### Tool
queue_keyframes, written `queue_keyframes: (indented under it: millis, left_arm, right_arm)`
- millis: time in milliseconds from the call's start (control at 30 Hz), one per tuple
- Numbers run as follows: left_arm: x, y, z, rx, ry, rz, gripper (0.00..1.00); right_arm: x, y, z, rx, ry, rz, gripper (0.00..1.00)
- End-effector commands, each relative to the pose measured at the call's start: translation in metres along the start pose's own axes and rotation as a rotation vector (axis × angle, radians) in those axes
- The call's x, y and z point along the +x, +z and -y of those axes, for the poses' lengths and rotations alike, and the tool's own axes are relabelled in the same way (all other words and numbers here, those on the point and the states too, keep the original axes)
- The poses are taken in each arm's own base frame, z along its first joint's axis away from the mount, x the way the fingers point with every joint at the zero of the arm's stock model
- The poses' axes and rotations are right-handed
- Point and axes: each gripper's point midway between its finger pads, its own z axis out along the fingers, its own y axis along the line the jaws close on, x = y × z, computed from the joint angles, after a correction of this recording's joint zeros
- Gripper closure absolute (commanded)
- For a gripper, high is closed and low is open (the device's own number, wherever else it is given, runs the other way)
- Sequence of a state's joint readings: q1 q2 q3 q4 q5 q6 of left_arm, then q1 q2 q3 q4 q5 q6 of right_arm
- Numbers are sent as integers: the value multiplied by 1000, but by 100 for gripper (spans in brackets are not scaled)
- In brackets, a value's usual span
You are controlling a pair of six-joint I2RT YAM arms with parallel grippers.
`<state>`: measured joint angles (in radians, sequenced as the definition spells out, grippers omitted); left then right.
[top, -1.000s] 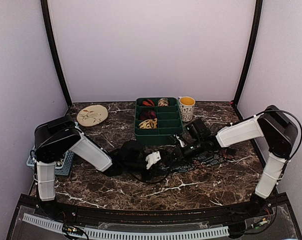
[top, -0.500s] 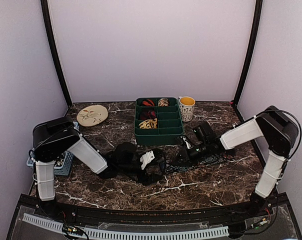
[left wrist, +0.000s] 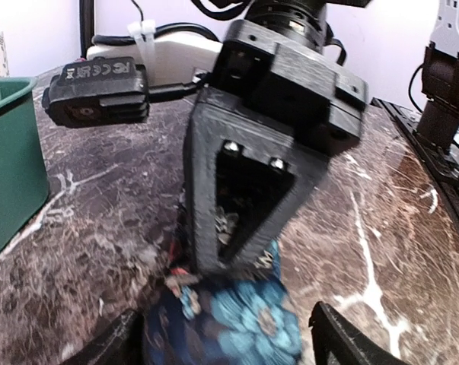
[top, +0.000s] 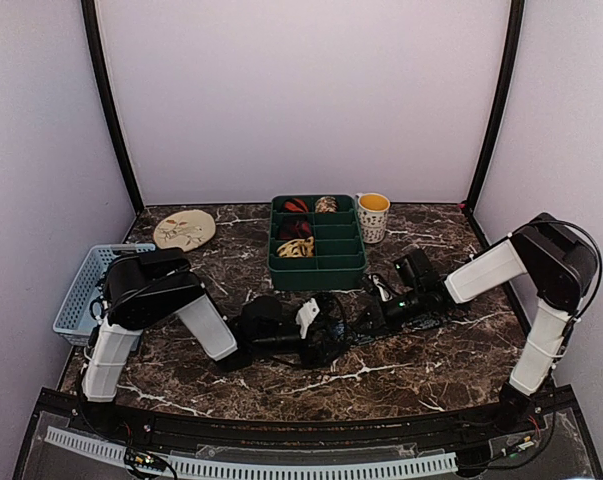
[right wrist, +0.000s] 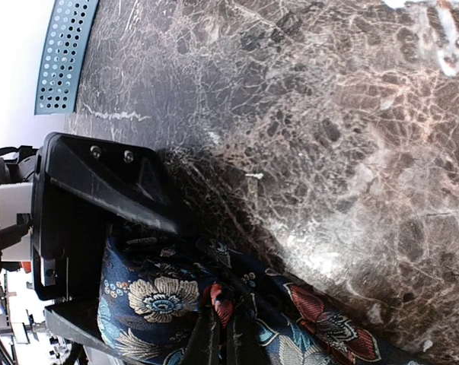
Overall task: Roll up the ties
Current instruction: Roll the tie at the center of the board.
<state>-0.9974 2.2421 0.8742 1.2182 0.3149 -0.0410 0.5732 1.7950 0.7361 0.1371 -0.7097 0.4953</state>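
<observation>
A dark blue tie (left wrist: 244, 327) with teal and red flowers lies on the marble between the two arms, and it trails right under the right arm (top: 433, 318). My right gripper (right wrist: 223, 325) is shut on a fold of the tie (right wrist: 157, 296); in the left wrist view its black fingers (left wrist: 240, 205) come down onto the fabric. My left gripper (left wrist: 229, 346) is open, one finger on each side of the tie's end, and its upper finger (right wrist: 100, 186) lies beside the cloth. Rolled ties (top: 295, 228) sit in the green tray (top: 316, 272).
A yellow-filled cup (top: 373, 215) stands right of the tray. A cream plate (top: 184, 229) is at the back left and a blue basket (top: 79, 292) at the left edge. Black cables loop by the left gripper (top: 319, 325).
My left gripper has opened wide and its arm has swung right, uncovering the blue basket. My right gripper has closed on the tie and drawn back a little to the right.
</observation>
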Motion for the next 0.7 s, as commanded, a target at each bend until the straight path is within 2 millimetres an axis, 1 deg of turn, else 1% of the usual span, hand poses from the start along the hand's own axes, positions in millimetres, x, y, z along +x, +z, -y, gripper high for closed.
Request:
queue_keyframes:
  millis: [0, 67, 133, 167, 200, 233, 333, 433, 500, 567, 667]
  left_arm:
    - [8, 14, -10, -37, -57, -8, 31]
    - [14, 18, -14, -59, -51, -49, 46]
    - [21, 13, -13, -57, -20, -92, 59]
    - [25, 8, -12, -56, -6, -115, 64]
    - [25, 4, -10, -49, 10, -133, 67]
    - [26, -2, -9, -39, 27, -166, 70]
    - [43, -16, -8, -31, 85, -293, 74]
    - [56, -29, -10, -31, 125, -398, 75]
    - [63, -35, -11, -33, 148, -458, 75]
    - [68, -38, -13, -43, 161, -495, 75]
    - [70, -39, -16, -54, 160, -524, 75]
  right_arm:
    - [30, 1, 43, 163, 94, -51, 100]
    - [28, 0, 40, 157, 95, -42, 100]
    - [23, -4, 34, 144, 89, -26, 95]
    - [21, -6, 31, 139, 87, -22, 91]
    - [19, -8, 27, 136, 84, -16, 85]
    - [16, -11, 22, 128, 82, -8, 77]
    - [6, -20, 0, 70, 76, 25, 60]
    - [-5, -28, -24, 6, 68, 51, 50]
    - [-10, -29, -39, -34, 60, 48, 48]
    - [-10, -25, -50, -58, 52, 25, 47]
    - [-6, -12, -59, -64, 39, -15, 48]
